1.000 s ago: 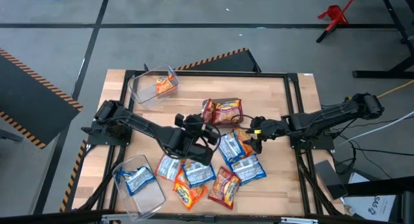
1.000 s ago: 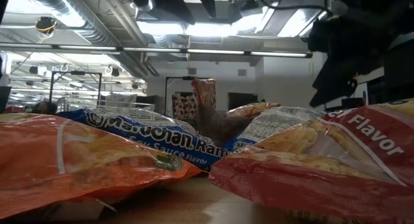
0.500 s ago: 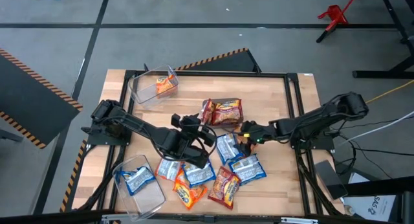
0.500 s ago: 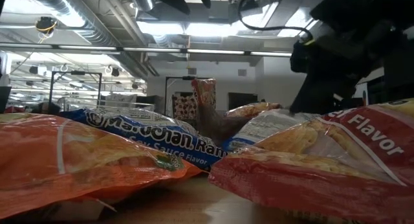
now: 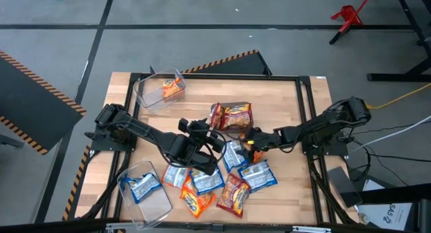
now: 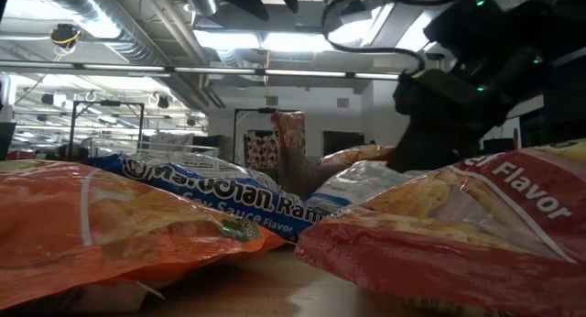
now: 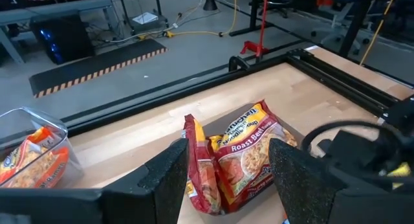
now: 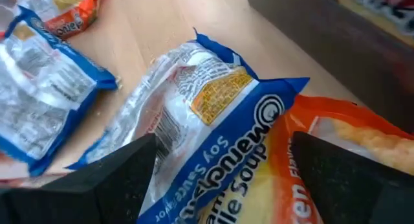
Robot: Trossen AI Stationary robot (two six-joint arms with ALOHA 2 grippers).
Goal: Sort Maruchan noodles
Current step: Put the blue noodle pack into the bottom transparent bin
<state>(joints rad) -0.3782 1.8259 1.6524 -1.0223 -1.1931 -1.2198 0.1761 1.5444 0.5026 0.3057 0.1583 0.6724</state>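
Both claws gape: right claw (image 5: pixel 250 141) over a blue-and-white packet (image 8: pixel 194 101), left claw (image 5: pixel 217 140) near red packets (image 7: pixel 242 149).

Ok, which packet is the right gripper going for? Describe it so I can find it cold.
Start at the wooden table and find the heap of crinkly plastic noodle packets at its middle. At the heap's right edge the right gripper hangs with fingers open over a blue-and-white soy sauce packet. Farther from the front edge than the other blue packets, it overlaps an orange packet.
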